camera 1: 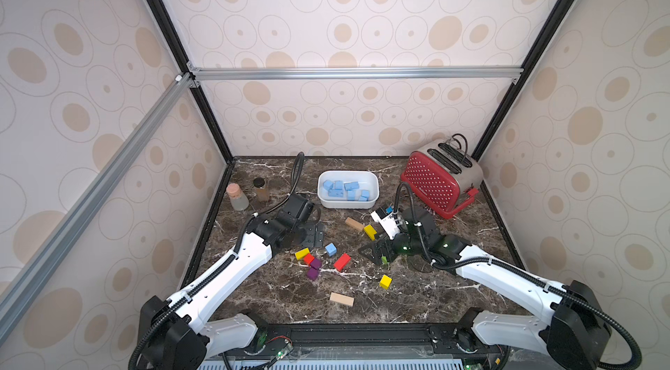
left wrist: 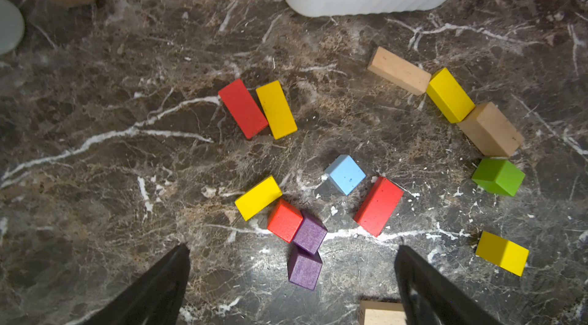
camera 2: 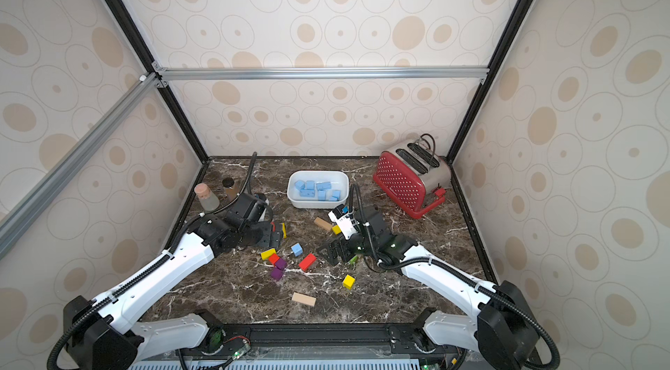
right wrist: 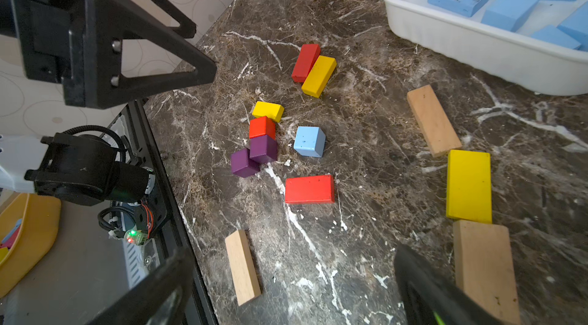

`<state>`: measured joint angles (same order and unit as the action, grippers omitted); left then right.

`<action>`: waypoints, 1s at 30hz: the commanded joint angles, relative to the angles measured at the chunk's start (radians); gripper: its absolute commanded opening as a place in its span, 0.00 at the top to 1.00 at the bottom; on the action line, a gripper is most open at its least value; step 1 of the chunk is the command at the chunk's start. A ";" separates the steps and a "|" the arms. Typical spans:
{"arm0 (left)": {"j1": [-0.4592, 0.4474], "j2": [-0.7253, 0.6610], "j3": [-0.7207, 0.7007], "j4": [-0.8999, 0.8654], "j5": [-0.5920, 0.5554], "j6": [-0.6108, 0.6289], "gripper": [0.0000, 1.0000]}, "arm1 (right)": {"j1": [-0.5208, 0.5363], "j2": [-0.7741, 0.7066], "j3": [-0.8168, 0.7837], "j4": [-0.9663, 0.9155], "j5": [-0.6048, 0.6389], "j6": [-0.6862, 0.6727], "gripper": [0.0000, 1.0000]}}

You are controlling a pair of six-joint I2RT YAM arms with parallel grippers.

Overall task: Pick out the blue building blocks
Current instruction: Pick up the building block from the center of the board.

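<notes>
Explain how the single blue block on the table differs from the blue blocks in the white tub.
The single blue block lies on the table; the tub blocks sit inside the white tub. The single blue block is a cube; the tub blocks include longer bars. Both share one light blue colour.

Bright, even light, soft short shadows, faint glare on the marble tabletop (left wrist: 95,123), top views bowed at edges.

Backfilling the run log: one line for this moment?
task: not done | white tub: blue blocks inside | table: one blue cube loose | left gripper: open, empty | right gripper: open, empty
</notes>
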<state>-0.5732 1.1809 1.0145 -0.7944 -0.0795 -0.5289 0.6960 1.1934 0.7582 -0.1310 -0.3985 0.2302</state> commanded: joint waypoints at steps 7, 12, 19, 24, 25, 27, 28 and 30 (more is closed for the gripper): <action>-0.056 -0.018 -0.061 0.026 -0.040 -0.265 0.01 | 0.028 -0.005 -0.003 -0.030 0.076 0.029 0.00; -0.098 0.067 -0.044 0.056 -0.028 -0.353 0.02 | 0.027 -0.005 -0.030 -0.018 0.086 0.042 0.00; -0.108 0.188 -0.037 0.154 0.026 -0.475 0.06 | 0.027 0.001 -0.058 0.006 0.087 0.035 0.00; -0.108 0.264 0.003 0.201 0.053 -0.500 0.09 | 0.027 0.018 -0.076 0.028 0.093 0.040 0.00; -0.109 0.281 0.010 0.212 0.062 -0.507 0.09 | 0.027 0.023 -0.077 0.033 0.092 0.039 0.00; -0.109 0.318 0.023 0.232 0.090 -0.515 0.10 | 0.025 0.035 -0.079 0.037 0.091 0.035 0.00; -0.108 0.338 0.034 0.235 0.100 -0.518 0.11 | 0.022 0.040 -0.080 0.039 0.089 0.033 0.00; -0.109 0.371 0.053 0.234 0.113 -0.518 0.12 | 0.019 0.048 -0.078 0.042 0.086 0.031 0.00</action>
<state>-0.6750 1.5188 1.0168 -0.5774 0.0093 -1.0092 0.7143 1.2289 0.6930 -0.1089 -0.3134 0.2649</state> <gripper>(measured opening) 0.887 0.997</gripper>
